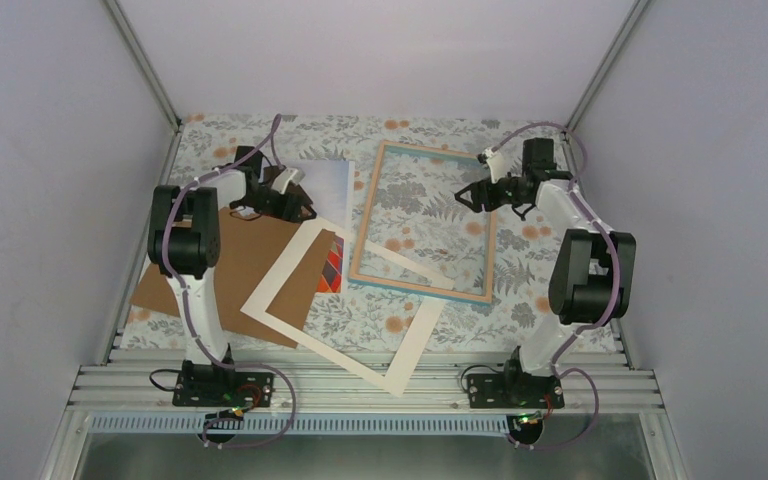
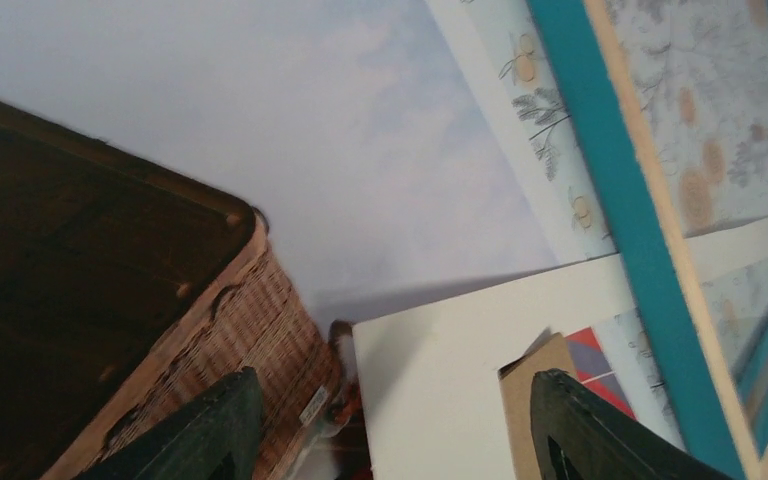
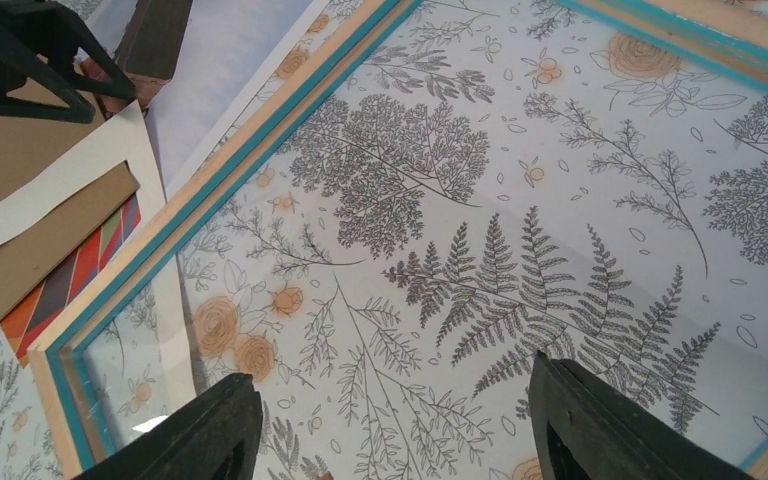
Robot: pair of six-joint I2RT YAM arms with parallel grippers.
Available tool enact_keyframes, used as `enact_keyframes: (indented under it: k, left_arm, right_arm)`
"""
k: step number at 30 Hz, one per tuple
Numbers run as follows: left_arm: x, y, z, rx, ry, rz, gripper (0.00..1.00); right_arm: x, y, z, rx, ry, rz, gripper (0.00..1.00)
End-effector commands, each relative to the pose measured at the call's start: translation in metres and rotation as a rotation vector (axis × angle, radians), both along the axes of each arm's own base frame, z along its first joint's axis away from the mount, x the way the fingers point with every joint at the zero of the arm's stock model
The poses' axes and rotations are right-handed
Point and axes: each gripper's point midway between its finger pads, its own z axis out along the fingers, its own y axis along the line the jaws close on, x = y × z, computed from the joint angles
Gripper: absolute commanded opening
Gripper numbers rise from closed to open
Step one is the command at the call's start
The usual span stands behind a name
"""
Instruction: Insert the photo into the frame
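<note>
The photo point(image 1: 330, 185) lies flat left of the frame, its pale sky uppermost and its striped balloon part under the cream mat point(image 1: 280, 278). My left gripper point(image 1: 295, 205) hovers over it, open. In the left wrist view the gripper point(image 2: 397, 377) has nothing between its fingers, with the photo's sky point(image 2: 360, 130), its wicker basket point(image 2: 170, 300) and the mat's corner point(image 2: 440, 400) below. The frame point(image 1: 420, 287) lies flat at the middle right. My right gripper point(image 1: 475, 195) hangs open over its pane point(image 3: 395, 375), and the turquoise rim point(image 3: 222, 178) runs to the left.
A brown backing board point(image 1: 240, 260) lies over part of the photo and under the mat at the left. The mat's lower corner reaches the table's near edge and its right corner overlaps the frame's bottom rim. Flowered cloth point(image 1: 550, 230) covers the table. Walls close in on three sides.
</note>
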Motion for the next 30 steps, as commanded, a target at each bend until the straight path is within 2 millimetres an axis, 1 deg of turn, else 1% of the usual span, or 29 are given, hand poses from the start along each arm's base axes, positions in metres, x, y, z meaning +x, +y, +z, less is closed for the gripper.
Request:
enact_keyframes:
  k: [1,4,6,11,15,18,23,26,28,30]
  left_arm:
    - [0.0,-0.008,0.001,-0.078,0.035,-0.019,0.67]
    - [-0.004,-0.012,-0.004,-0.098,0.064,-0.024,0.62]
    - [-0.006,-0.015,-0.003,-0.116,0.072,-0.032,0.57]
    - [-0.008,-0.023,0.004,-0.157,0.076,-0.049,0.48]
    - [-0.006,-0.027,0.01,-0.193,0.089,-0.038,0.34]
    - [-0.005,-0.032,0.025,-0.216,0.075,-0.044,0.23]
    - [-0.005,-0.035,0.067,-0.246,0.035,-0.037,0.03]
    - [-0.007,-0.033,0.089,-0.235,0.006,-0.033,0.02]
    - [-0.005,-0.03,0.104,-0.225,-0.017,-0.019,0.02]
    - [-0.003,-0.022,0.117,-0.21,-0.037,0.01,0.02]
  right_arm:
    - [-0.01,0.009,0.018,0.021,-0.045,0.049,0.66]
    - [-0.012,0.007,0.012,0.011,-0.035,0.042,0.66]
    - [-0.013,0.006,0.01,0.001,-0.032,0.037,0.66]
    - [-0.012,0.0,0.002,-0.017,-0.02,0.018,0.65]
    - [-0.009,-0.003,-0.004,-0.022,-0.003,0.004,0.64]
    - [-0.009,-0.008,-0.011,-0.038,0.011,-0.015,0.64]
    - [-0.006,-0.026,-0.032,-0.084,0.048,-0.084,0.62]
    - [-0.003,-0.04,-0.044,-0.116,0.071,-0.137,0.61]
    - [0.0,-0.046,-0.046,-0.12,0.076,-0.166,0.6]
    - [0.001,-0.051,-0.047,-0.12,0.08,-0.185,0.6]
